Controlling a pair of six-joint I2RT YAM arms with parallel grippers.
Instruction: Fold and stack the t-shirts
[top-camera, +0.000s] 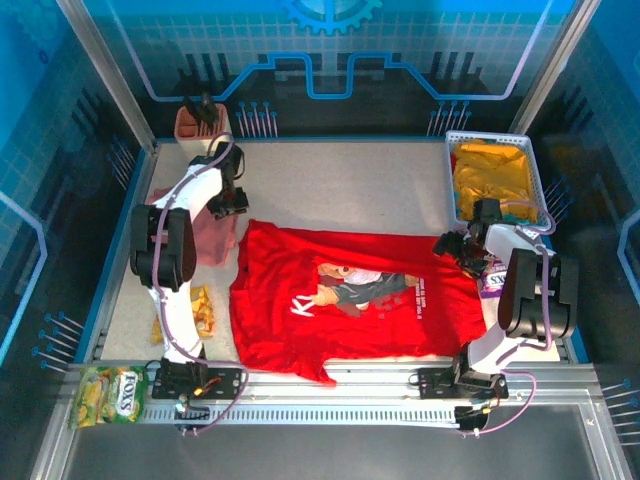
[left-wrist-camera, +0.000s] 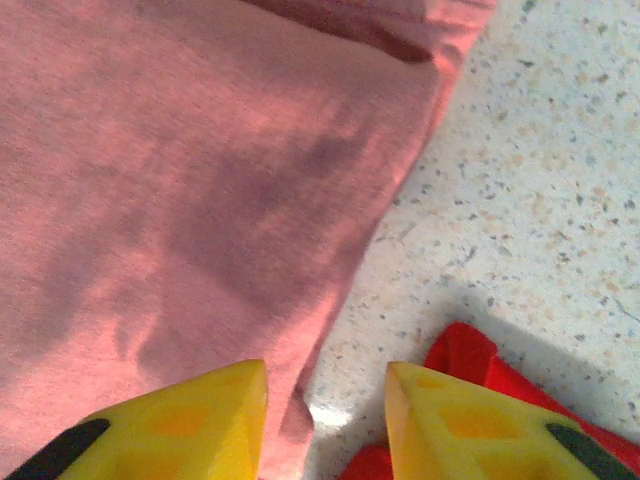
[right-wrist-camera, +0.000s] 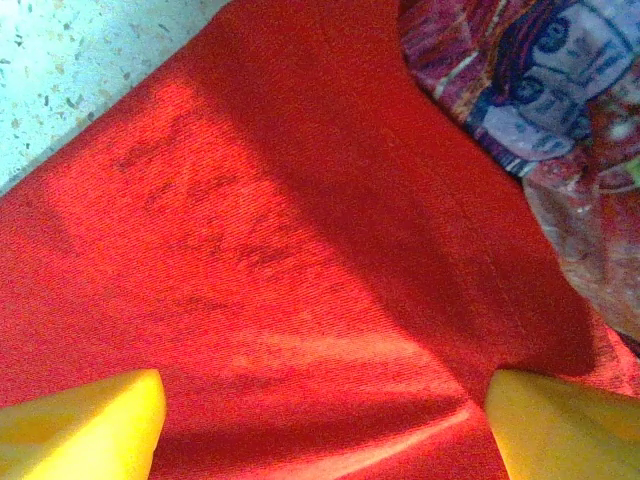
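The pink t-shirt (top-camera: 212, 245), left of the red t-shirt (top-camera: 285, 265), is partly hidden under the left gripper (left-wrist-camera: 325, 405), jaws slightly apart and empty; the right gripper (right-wrist-camera: 320, 415) stands wide.

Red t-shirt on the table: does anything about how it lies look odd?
Yes. The bright red cloth t-shirt lies spread but crooked, and one pointed corner reaches past the speckled table at its near edge onto the grey metal rail.

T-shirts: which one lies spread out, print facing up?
The red t-shirt, opened flat in the centre with its cartoon print up. The pink t-shirt lies folded flat and smaller at the left, no print showing.
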